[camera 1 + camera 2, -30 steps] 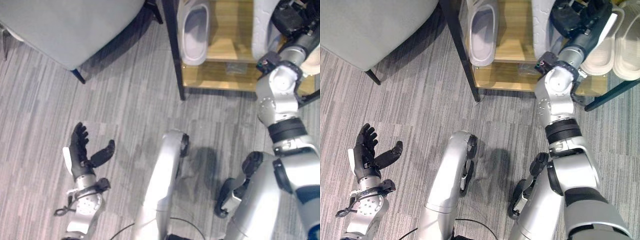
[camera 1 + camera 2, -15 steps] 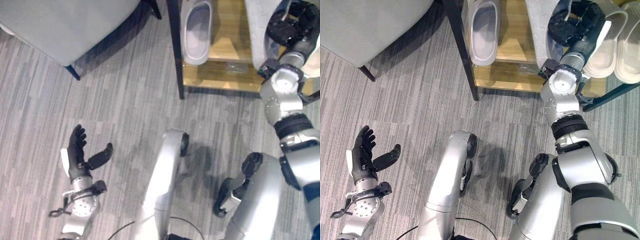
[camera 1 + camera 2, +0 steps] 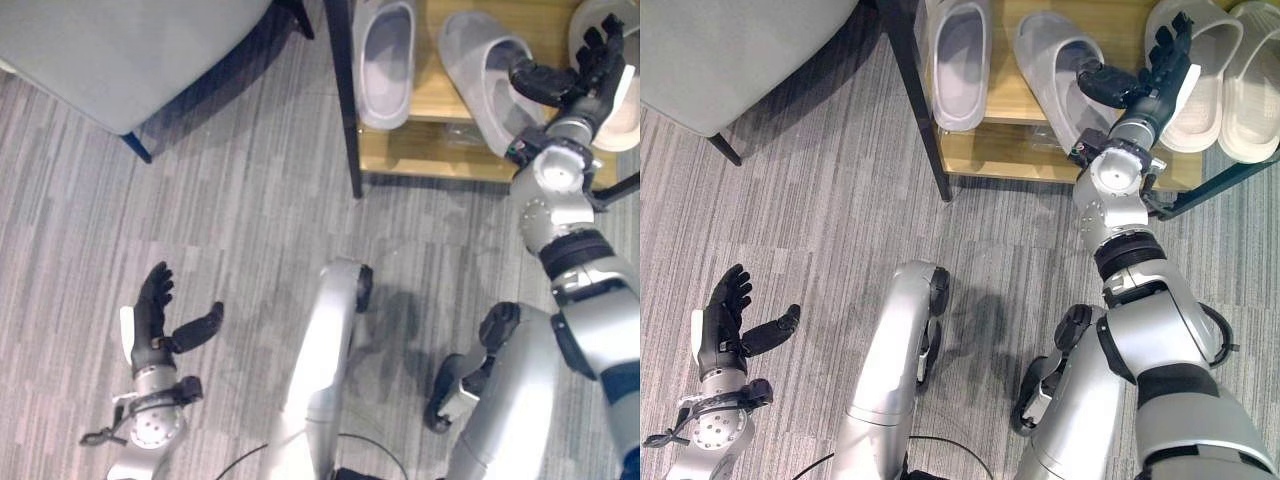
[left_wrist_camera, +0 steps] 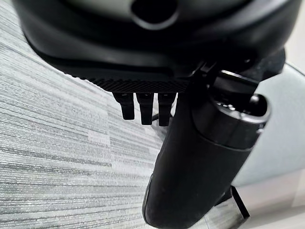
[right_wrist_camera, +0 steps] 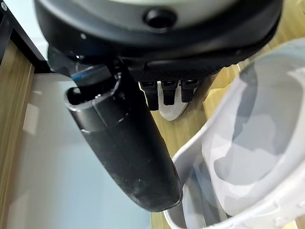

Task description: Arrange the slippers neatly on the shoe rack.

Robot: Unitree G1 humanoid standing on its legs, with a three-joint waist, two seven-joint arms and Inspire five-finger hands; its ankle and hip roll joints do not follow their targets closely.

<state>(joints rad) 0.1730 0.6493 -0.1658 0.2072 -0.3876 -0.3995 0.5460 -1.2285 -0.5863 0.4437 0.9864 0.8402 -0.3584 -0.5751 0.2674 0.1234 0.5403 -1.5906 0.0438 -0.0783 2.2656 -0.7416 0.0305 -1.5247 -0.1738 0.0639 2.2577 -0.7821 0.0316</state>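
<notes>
A wooden shoe rack with a black frame stands at the top of the eye views. Two grey slippers lie on its shelf: one straight at the left, one slanted beside it. Two cream slippers sit at the right end. My right hand hovers open over the shelf, its thumb above the slanted grey slipper's foot opening and its fingers spread towards the cream pair. In the right wrist view a pale slipper lies close past the straight fingers. My left hand is open and empty over the carpet.
A grey upholstered chair on dark legs stands left of the rack. The rack's black front leg runs down between them. Grey striped carpet covers the floor in front.
The slanted grey slipper, held upright in my right hand before, now lies flat on the shelf. The right hand has opened and let it go. The left hand has sunk slightly.
</notes>
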